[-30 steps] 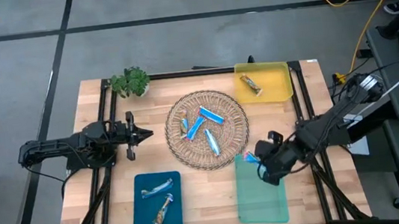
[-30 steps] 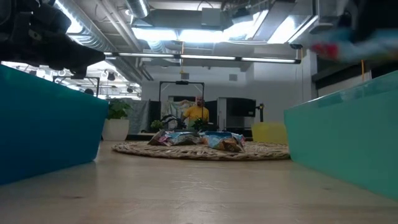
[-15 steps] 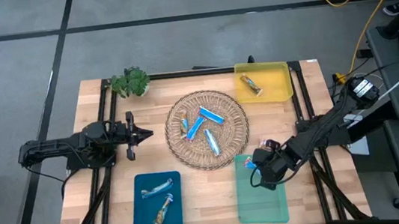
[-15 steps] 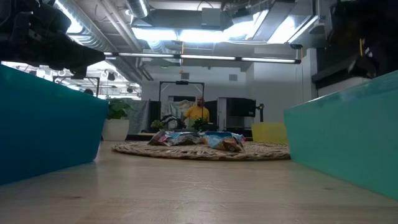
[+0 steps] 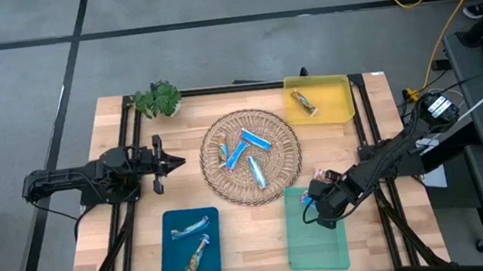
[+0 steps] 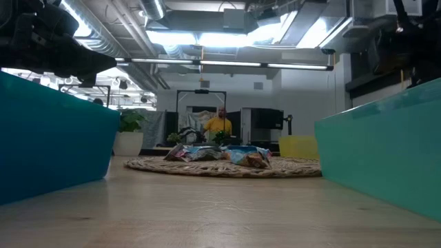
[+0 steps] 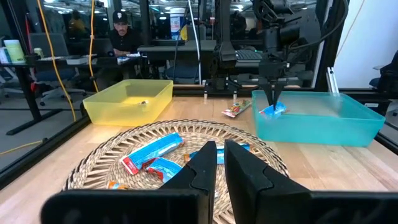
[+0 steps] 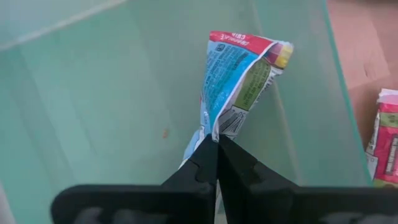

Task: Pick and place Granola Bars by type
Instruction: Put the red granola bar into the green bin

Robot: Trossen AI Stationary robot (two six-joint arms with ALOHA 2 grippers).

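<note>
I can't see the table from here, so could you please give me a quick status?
Right end effector shut on blue bar, low in green tray. Left end effector shut, empty, beside basket. Nothing in the way.

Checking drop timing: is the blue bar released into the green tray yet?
No. The right gripper is shut on the blue bar, held over the green tray.

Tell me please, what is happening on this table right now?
The robot is sorting granola bars from a woven basket into coloured trays. The right gripper is shut on a blue bar and holds it inside the green tray, not yet released. The left gripper is shut and empty, waiting beside the basket. Several blue bars are in the basket. The blue tray holds two silvery bars, and the yellow tray holds one orange-brown bar.
</note>
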